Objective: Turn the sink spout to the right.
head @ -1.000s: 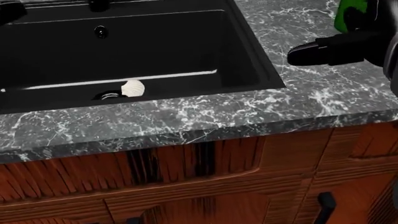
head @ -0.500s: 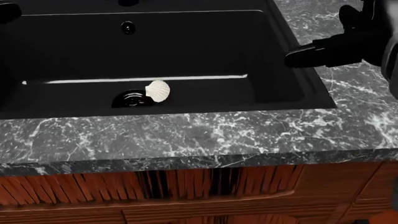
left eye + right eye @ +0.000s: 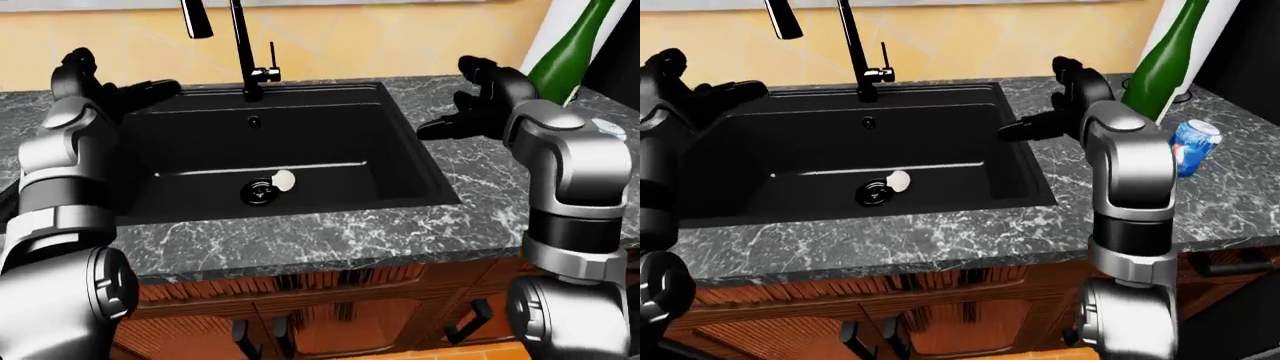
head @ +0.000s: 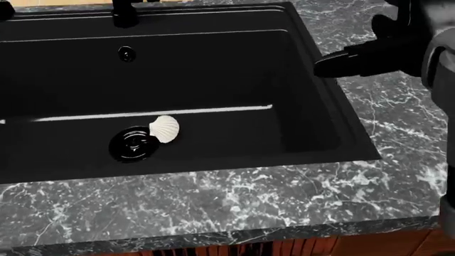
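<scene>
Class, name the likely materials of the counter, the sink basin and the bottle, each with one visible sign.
Counter: polished dark stone, probably marble, from its white veining.
Sink basin: matte black, perhaps composite or coated metal; faint sheen only.
Bottle: green glass, judging by glossy highlights.

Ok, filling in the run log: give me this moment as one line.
spout: untouched, over sink | left hand: open | right hand: open | shell: beside drain
</scene>
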Robot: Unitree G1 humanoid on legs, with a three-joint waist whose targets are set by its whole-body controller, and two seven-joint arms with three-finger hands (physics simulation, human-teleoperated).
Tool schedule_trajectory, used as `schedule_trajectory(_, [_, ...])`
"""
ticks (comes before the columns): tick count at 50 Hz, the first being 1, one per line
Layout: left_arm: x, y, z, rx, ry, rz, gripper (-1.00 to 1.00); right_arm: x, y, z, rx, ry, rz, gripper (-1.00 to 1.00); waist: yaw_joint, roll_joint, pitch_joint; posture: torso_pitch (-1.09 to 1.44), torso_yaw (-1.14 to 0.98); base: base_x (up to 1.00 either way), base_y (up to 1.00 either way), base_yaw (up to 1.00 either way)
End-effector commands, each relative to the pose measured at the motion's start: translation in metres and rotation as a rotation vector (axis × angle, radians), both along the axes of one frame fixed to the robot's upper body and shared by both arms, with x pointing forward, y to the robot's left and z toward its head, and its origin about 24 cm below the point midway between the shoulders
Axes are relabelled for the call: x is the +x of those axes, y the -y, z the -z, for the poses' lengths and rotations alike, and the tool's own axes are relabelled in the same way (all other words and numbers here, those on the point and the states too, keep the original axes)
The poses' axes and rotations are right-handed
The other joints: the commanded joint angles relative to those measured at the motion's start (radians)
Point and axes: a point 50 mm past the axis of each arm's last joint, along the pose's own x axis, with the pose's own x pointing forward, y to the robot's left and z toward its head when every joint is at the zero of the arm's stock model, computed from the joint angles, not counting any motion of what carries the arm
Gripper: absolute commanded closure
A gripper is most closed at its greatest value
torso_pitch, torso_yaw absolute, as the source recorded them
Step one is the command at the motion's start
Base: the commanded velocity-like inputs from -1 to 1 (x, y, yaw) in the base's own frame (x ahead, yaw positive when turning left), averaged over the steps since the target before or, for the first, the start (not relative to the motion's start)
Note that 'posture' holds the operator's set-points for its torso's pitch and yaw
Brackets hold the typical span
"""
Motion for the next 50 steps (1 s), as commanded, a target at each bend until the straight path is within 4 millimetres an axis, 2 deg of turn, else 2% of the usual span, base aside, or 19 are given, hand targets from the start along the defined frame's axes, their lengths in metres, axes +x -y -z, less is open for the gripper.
schedule_trajectory(1, [-0.005,-0.002,-0.036,0.038,0.142,-0.006,-1.0,-0.008,0.003,-0.032,-0.02,0.145,0.009,-1.0,-0.004,0.005,-0.034,0.0,0.0,0.2,0.0,0.0])
schedule_trajectory(5, [-0.006,-0.005,-0.037,0.031,0.144,-0.013,-1.0,-0.007,0.002,-0.034,-0.019,0.144,0.011,-1.0,0.001,-0.007,-0.039,0.0,0.0,0.21,0.0,0.0])
schedule_trajectory(9, [-0.007,-0.006,-0.036,0.038,0.146,-0.02,-1.0,-0.007,0.002,-0.034,-0.022,0.143,0.014,-1.0,0.005,-0.014,-0.031,0.0,0.0,0.21,0.0,0.0])
schedule_trajectory(11, [-0.008,-0.007,-0.039,0.032,0.149,-0.021,-1.0,-0.01,0.003,-0.037,-0.022,0.147,0.015,-1.0,0.008,-0.038,-0.03,0.0,0.0,0.21,0.0,0.0])
schedule_trajectory(12, [-0.008,-0.006,-0.039,0.032,0.149,-0.02,-1.0,-0.011,0.003,-0.038,-0.02,0.148,0.013,-1.0,0.011,-0.063,-0.032,0.0,0.0,0.22,0.0,0.0])
schedule_trajectory(14, [-0.008,-0.006,-0.037,0.033,0.149,-0.018,-1.0,-0.011,0.003,-0.036,-0.026,0.149,0.011,-1.0,0.006,-0.048,-0.042,0.0,0.0,0.3,0.0,0.0])
schedule_trajectory(15, [-0.008,-0.006,-0.037,0.033,0.148,-0.018,-1.0,-0.011,0.003,-0.036,-0.025,0.149,0.011,-1.0,0.011,-0.059,-0.021,0.0,0.0,0.47,0.0,0.0])
schedule_trajectory(16, [-0.008,-0.006,-0.036,0.033,0.147,-0.019,-1.0,-0.011,0.003,-0.036,-0.025,0.15,0.012,-1.0,0.004,-0.056,-0.014,0.0,0.0,0.51,0.0,0.0])
schedule_trajectory(22, [-0.007,-0.007,-0.034,0.027,0.144,-0.02,-1.0,-0.008,0.001,-0.037,-0.021,0.152,0.006,-1.0,-0.007,-0.036,-0.047,0.0,0.0,0.6,0.0,0.0])
schedule_trajectory(23, [-0.007,-0.007,-0.033,0.025,0.144,-0.02,-1.0,-0.008,0.0,-0.037,-0.016,0.153,0.004,-1.0,-0.011,-0.034,-0.022,0.0,0.0,0.0,0.0,0.0])
schedule_trajectory(24, [-0.007,-0.008,-0.033,0.027,0.144,-0.022,-1.0,-0.009,0.0,-0.038,-0.028,0.154,0.006,-1.0,-0.013,-0.042,-0.046,0.0,0.0,0.0,0.0,0.0])
schedule_trajectory(25, [-0.007,-0.008,-0.033,0.024,0.146,-0.023,-1.0,-0.009,0.0,-0.038,-0.023,0.157,0.005,-1.0,-0.017,-0.039,-0.056,0.0,0.0,0.0,0.0,0.0])
schedule_trajectory(26, [-0.008,-0.009,-0.034,0.019,0.147,-0.021,-1.0,-0.009,0.001,-0.039,-0.023,0.159,0.007,-1.0,-0.024,-0.035,-0.054,0.0,0.0,0.0,0.0,0.0])
schedule_trajectory(28, [-0.008,-0.009,-0.036,-0.008,0.156,-0.009,-1.0,-0.01,0.001,-0.038,-0.02,0.16,0.007,-1.0,-0.032,-0.006,-0.049,0.0,0.0,0.0,0.0,0.0])
schedule_trajectory(29, [-0.008,-0.009,-0.035,0.007,0.139,-0.011,-1.0,-0.01,0.001,-0.038,-0.02,0.16,0.007,-1.0,-0.023,-0.027,-0.043,0.0,0.0,0.0,0.0,0.0])
schedule_trajectory(31, [-0.008,-0.01,-0.034,-0.001,0.13,-0.011,-1.0,-0.01,0.002,-0.038,-0.018,0.161,0.008,-1.0,-0.015,-0.017,-0.038,0.0,0.0,0.0,0.0,0.0])
schedule_trajectory(37, [-0.01,-0.012,-0.036,0.021,0.155,-0.009,-1.0,-0.012,0.003,-0.04,-0.01,0.165,0.009,-1.0,0.003,-0.026,-0.027,0.0,0.0,0.0,0.0,0.0])
schedule_trajectory(44, [-0.009,-0.01,-0.029,0.023,0.139,0.011,-1.0,-0.013,0.003,-0.042,-0.011,0.171,0.01,-1.0,0.004,-0.019,-0.028,0.0,0.0,0.0,0.0,0.0])
schedule_trajectory(50, [-0.009,-0.009,-0.032,0.027,0.136,0.015,-1.0,-0.014,0.005,-0.048,-0.013,0.175,0.015,-1.0,0.0,-0.009,-0.031,-0.02,0.0,0.0,0.0,0.0])
